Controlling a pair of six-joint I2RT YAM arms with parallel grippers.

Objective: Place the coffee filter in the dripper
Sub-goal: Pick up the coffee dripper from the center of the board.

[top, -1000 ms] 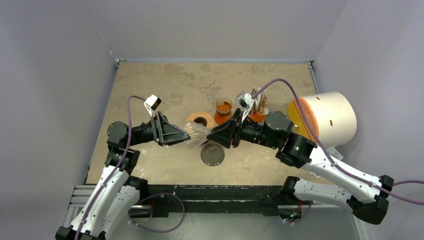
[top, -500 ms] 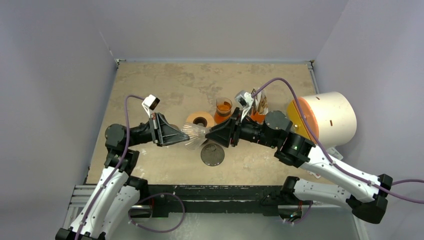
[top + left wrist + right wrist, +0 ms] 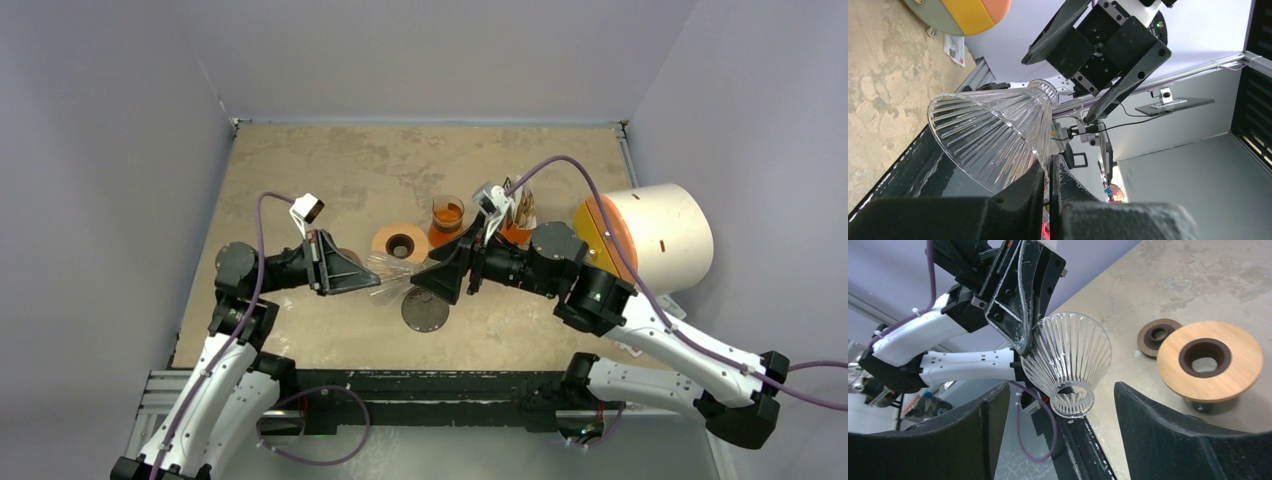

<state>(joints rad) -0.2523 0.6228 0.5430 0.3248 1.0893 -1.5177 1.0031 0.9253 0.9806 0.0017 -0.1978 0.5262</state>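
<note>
1. Handover is the change here. The right fingers (image 3: pixel 1168 430) pinched the narrow neck of the clear ribbed dripper (image 3: pixel 1068 365) a moment ago. Now they stand wide apart on either side of it, touching nothing.
2. The left fingers (image 3: pixel 1020 192) have closed tight on the wall at the dripper's wide rim and carry it alone. It lies on its side in the air above the near middle of the counter (image 3: pixel 300 170), with its neck pointing toward the right arm.
3. Below it on the counter lies a dark disc (image 3: pixel 425 310). Behind that is a wooden ring (image 3: pixel 400 240) with a central hole, and a glass of orange liquid (image 3: pixel 447 213) stands beside the ring.
4. The coffee filter (image 3: pixel 523 210) is, as far as I can tell, among the brown folded papers standing toward the right edge, behind the right wrist. It is well apart from the dripper and untouched.
5. The right arm looks free to fetch a filter. The left would first need to turn the dripper mouth-up or seat it. A thin rim held in a pinch could slip.
</note>
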